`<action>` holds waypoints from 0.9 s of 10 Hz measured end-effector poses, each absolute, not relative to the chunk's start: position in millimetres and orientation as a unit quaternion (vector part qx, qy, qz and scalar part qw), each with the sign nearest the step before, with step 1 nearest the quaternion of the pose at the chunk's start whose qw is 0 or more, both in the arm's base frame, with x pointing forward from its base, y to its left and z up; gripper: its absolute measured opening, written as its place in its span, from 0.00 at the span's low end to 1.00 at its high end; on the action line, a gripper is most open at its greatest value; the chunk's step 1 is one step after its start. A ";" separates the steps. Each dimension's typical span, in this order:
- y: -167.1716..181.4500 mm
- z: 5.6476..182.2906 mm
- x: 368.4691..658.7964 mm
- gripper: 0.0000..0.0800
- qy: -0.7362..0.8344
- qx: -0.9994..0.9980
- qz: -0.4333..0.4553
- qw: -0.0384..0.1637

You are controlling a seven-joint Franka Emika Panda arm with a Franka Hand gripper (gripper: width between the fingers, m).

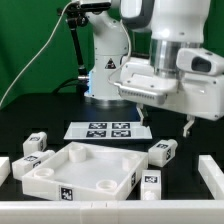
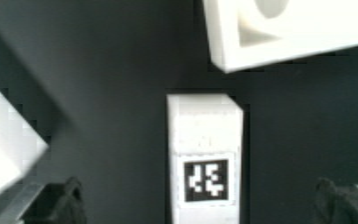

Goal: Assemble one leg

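Observation:
My gripper (image 1: 165,122) is open and hangs above the table toward the exterior view's right. Below it lies a leg (image 1: 163,152), a small white block with a black-and-white tag. In the wrist view this leg (image 2: 204,150) lies lengthwise between my two dark fingertips (image 2: 51,202), with wide gaps on both sides, and my gripper (image 2: 197,208) touches nothing. The large white panel with round holes (image 1: 60,160) lies in the middle; a corner of it shows in the wrist view (image 2: 291,35). Other legs lie by the panel: one in front of the first (image 1: 150,183), two on the exterior view's left (image 1: 37,143) (image 1: 30,165).
The marker board (image 1: 100,130) lies flat behind the panel, in front of the robot base (image 1: 100,75). White bars stand at the table's sides (image 1: 210,175) (image 1: 3,166). A white piece's edge shows at the wrist view's side (image 2: 2,140).

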State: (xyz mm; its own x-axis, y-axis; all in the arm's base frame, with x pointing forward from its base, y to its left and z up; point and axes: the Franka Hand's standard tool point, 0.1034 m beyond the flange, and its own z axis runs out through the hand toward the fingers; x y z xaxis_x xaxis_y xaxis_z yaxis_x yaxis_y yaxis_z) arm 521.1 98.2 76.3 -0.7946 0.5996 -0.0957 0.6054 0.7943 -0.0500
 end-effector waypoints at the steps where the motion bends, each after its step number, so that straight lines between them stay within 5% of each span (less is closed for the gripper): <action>1: 93.5 75.3 526.5 0.81 0.945 0.324 -0.039 0.038; 9: 77.8 78.2 522.4 0.81 0.717 0.695 -0.019 0.042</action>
State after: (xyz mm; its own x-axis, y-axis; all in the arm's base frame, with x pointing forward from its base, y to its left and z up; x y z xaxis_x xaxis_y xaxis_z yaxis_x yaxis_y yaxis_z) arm 522.4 77.8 78.2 -0.0293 0.9958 -0.0867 0.9990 0.0322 0.0313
